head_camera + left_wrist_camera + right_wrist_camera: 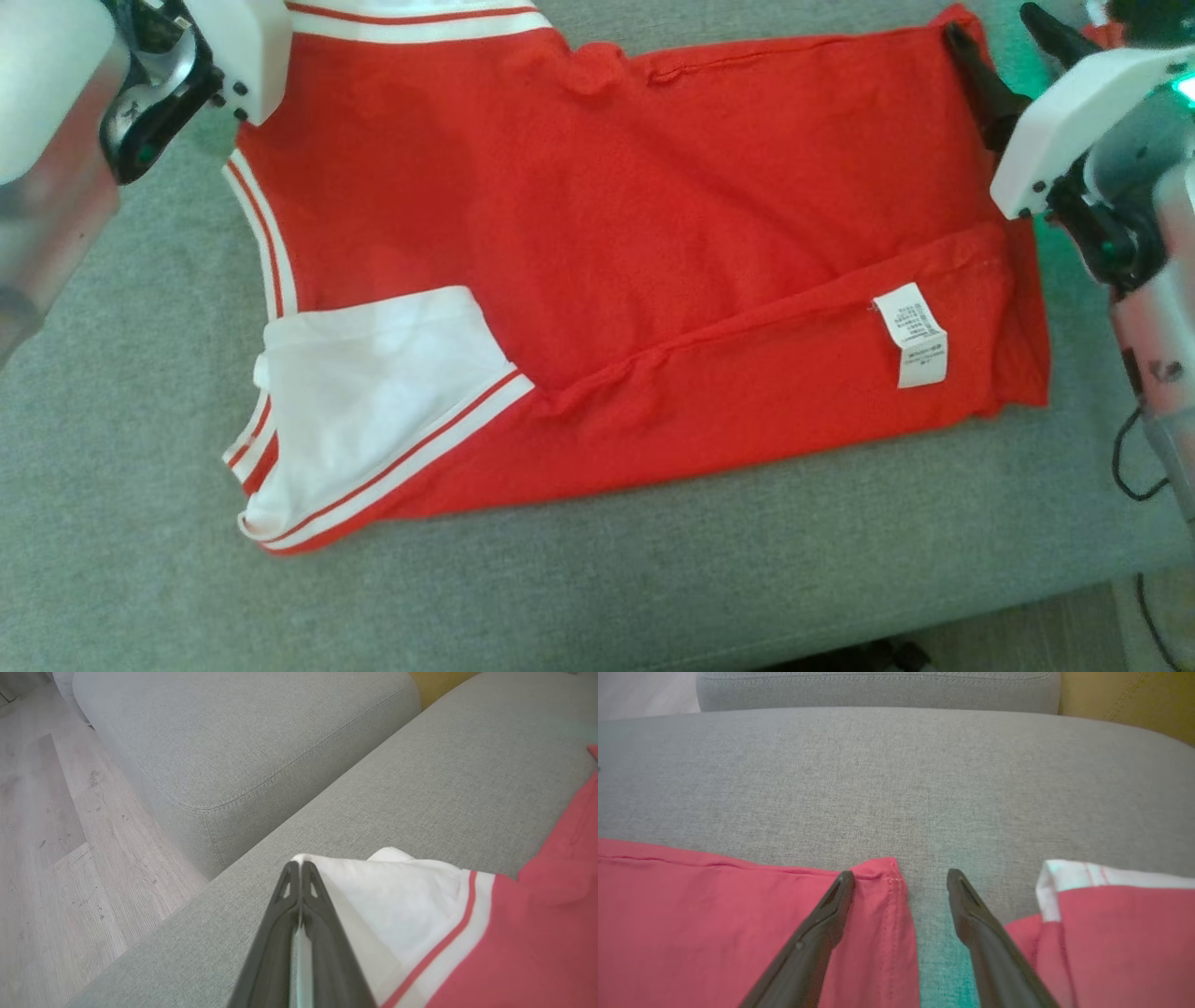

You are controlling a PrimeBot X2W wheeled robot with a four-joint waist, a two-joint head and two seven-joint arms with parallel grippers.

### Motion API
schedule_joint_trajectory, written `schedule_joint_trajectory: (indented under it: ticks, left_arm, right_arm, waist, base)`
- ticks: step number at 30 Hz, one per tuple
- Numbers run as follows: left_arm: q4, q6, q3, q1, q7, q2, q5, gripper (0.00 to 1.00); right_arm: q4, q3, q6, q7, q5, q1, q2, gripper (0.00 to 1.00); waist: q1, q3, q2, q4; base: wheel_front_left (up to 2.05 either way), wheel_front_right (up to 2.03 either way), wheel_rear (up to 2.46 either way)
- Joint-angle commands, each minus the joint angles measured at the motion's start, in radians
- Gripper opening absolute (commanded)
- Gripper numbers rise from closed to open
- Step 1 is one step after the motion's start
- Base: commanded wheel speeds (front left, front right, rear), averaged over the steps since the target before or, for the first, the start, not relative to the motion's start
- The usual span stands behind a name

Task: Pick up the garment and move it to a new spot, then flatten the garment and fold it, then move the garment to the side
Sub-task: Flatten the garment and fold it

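While the garment (607, 233) lies mostly flat across the middle of the cushion (140, 485), its near strip folded over with the label (910, 334) facing up, I see the left gripper (299, 865) pressed together on the white sleeve (397, 891) toward the cushion's left edge. The right gripper (901, 877) stands apart, one finger over the red corner near the right edge, the other over bare cushion.

Grey fabric sofa (243, 742) on pale wood-plank floor (56, 835), mustard-yellow patch (1129, 695) behind.
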Motion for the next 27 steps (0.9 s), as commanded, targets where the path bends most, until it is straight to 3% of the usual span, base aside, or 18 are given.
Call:
schedule_joint_trajectory:
  ticks: [1, 6, 8, 9, 11, 14, 21, 27]
  left_arm:
    - [-0.013, 0.002, 0.028, -0.068, -0.015, 0.027, -0.008, 0.00]
    - [-0.012, 0.002, 0.023, -0.071, -0.017, 0.027, -0.009, 0.00]
    - [-0.010, 0.002, 0.021, -0.072, -0.018, 0.026, -0.011, 0.00]
    - [-0.009, 0.002, 0.020, -0.072, -0.019, 0.026, -0.011, 0.00]
    - [-0.007, 0.002, 0.019, -0.070, -0.022, 0.025, -0.011, 0.00]
    - [-0.004, 0.002, 0.018, -0.067, -0.023, 0.025, -0.011, 0.00]
    - [0.005, 0.002, 0.017, -0.065, -0.036, 0.026, -0.008, 0.00]
    - [0.052, 0.002, 0.019, -0.102, -0.158, 0.027, 0.042, 0.00]
  right_arm:
    - [0.005, 0.026, -0.001, 0.002, 0.001, -0.022, -0.010, 1.00]
    - [0.058, 0.065, -0.001, -0.002, 0.016, -0.054, -0.009, 0.98]
    - [0.077, 0.081, -0.001, -0.011, 0.025, -0.065, -0.011, 0.76]
    - [0.085, 0.090, -0.001, -0.017, 0.028, -0.070, -0.013, 0.52]
    - [0.100, 0.104, -0.001, -0.030, 0.034, -0.080, -0.018, 0.38]
    - [0.123, 0.122, -0.001, -0.043, 0.042, -0.091, -0.024, 0.00]
    - [0.151, 0.158, -0.001, -0.056, 0.069, -0.116, -0.039, 0.00]
    - [0.167, 0.112, -0.001, -0.163, 0.078, -0.172, -0.041, 0.00]
  waist:
    - [-0.0001, 0.007, 0.0000, 0.006]
    - [-0.0001, 0.013, 0.0000, 0.011]
    - [-0.0001, 0.014, 0.0000, 0.013]
    - [-0.0001, 0.014, 0.0000, 0.013]
    - [-0.0001, 0.013, 0.0000, 0.015]
    - [-0.0001, 0.011, 0.0000, 0.017]
    - [-0.0001, 0.009, 0.0000, 0.024]
    - [-0.0001, 0.009, 0.0000, 0.031]
  base:
    - [0.00, 0.00, 0.00]
    - [0.00, 0.00, 0.00]
    - [0.00, 0.00, 0.00]
    - [0.00, 0.00, 0.00]
    - [0.00, 0.00, 0.00]
    - [0.00, 0.00, 0.00]
    - [0.00, 0.00, 0.00]
    - [0.00, 0.00, 0.00]
